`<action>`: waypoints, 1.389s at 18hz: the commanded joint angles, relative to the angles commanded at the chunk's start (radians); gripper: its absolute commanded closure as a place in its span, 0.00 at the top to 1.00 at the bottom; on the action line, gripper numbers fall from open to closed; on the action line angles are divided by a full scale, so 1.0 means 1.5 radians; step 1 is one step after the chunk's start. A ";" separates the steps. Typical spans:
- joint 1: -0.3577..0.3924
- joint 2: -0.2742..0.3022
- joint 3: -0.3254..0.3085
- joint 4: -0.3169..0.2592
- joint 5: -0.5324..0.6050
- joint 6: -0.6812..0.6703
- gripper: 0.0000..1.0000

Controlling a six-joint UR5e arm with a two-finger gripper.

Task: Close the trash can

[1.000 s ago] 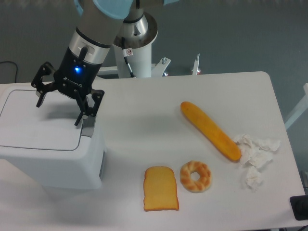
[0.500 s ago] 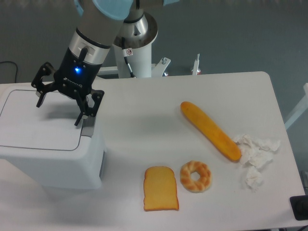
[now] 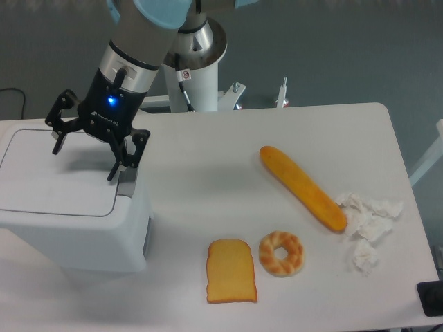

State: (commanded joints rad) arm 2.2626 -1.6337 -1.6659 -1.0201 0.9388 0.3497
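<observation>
The trash can (image 3: 69, 228) is a large white bin at the left edge of the table. Its flat white lid (image 3: 55, 173) lies down flat on the body, and a grey latch tab (image 3: 127, 185) shows at the lid's right edge. My gripper (image 3: 83, 162) hangs just above the lid's right half, pointing down. It is open, its black fingers (image 3: 113, 171) spread wide with nothing between them. One fingertip is right beside the latch tab.
On the white table lie a long bread roll (image 3: 302, 187), a bagel (image 3: 282, 253), a slice of toast (image 3: 231, 271) and crumpled white paper (image 3: 367, 221) at the right. The robot base (image 3: 197, 66) stands behind the table.
</observation>
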 joint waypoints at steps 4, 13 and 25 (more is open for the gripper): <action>0.000 0.000 0.000 0.000 0.000 0.001 1.00; 0.002 0.000 0.000 0.000 -0.002 -0.001 1.00; 0.026 0.005 0.008 -0.001 -0.027 -0.001 1.00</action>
State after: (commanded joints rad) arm 2.3009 -1.6260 -1.6537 -1.0216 0.8989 0.3482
